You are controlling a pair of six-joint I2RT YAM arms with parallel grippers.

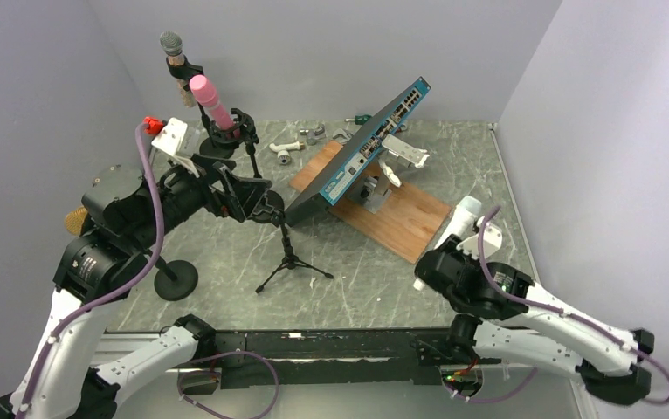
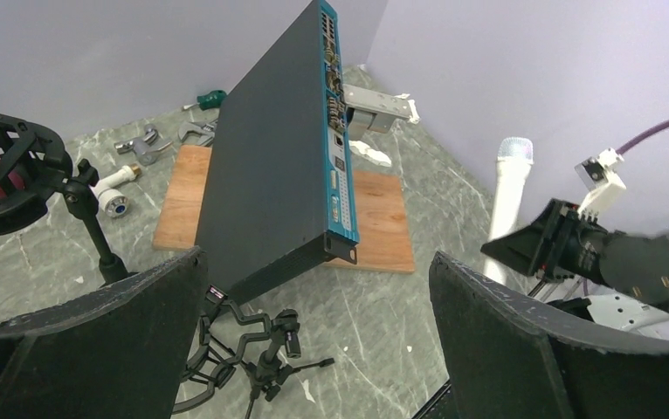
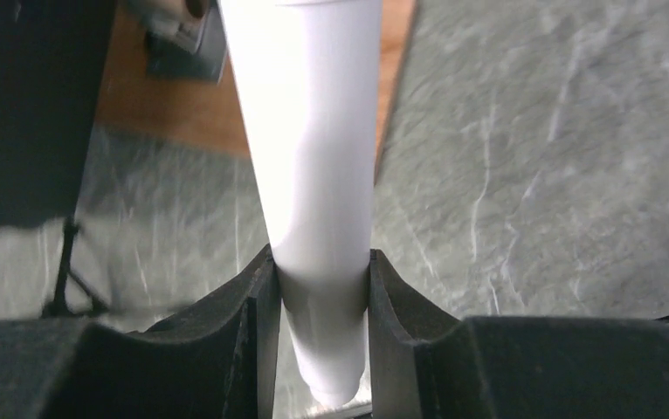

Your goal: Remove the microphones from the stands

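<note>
right claw [image 3: 320, 284] clamped on smooth tapered white microphone [image 3: 309, 148] | left claw [image 2: 315, 262] wide apart, empty

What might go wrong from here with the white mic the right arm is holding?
The right gripper pinches the white microphone near its narrow tail end, so the long body may tilt or slip out. The open left gripper hovers high above the small tripod stand, which a stray move might topple.
</note>
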